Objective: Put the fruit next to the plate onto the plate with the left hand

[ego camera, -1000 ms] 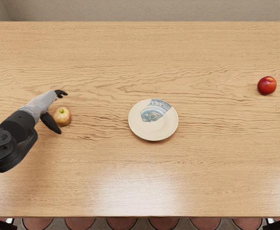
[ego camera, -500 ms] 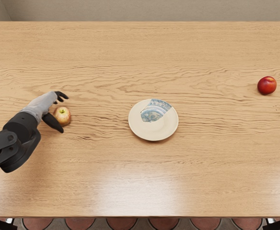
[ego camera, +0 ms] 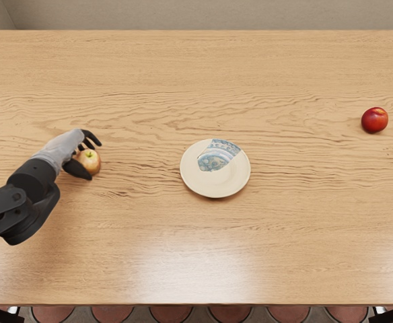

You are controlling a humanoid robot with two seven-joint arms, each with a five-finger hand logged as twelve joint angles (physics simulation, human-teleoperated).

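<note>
A small yellow-red apple [ego camera: 89,161] rests on the wooden table, left of a cream plate [ego camera: 215,168] with a blue pattern. My left hand [ego camera: 82,156] comes in from the left edge and is right at the apple, black fingers [ego camera: 91,140] curling over its far side and the thumb at its near side. The fingers are closing around the fruit, which still sits on the table. The right arm is out of view.
A red apple [ego camera: 374,120] lies far off at the table's right side. The table's far edge runs along a wall at the top. Bare wood separates the apple and the plate.
The left hand has slid right onto the apple and its fingers and thumb have drawn in around it. The apple and the plate have stayed put.
</note>
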